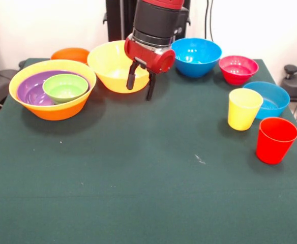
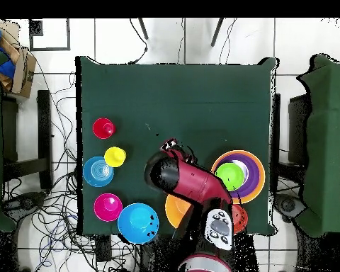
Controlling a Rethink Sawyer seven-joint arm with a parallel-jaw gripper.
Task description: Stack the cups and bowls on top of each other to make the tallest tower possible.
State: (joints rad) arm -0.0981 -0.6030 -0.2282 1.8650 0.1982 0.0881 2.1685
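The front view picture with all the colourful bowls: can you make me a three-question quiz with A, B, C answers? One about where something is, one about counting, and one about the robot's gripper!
1. Where is the small green plastic bowl?
A. Inside the wide purple plastic bowl
B. Beside the red cup
C. Upside down on the table

2. How many tall plastic cups stand on the green table?
A. One
B. Two
C. Four

3. What is the gripper doing?
A. Holding a cup
B. Holding a bowl
C. Open, holding nothing

Answers:
1 A, the green bowl nests in the purple one.
2 B, one yellow tapered cup and one red tapered cup.
3 C, its fingers are apart and bare.
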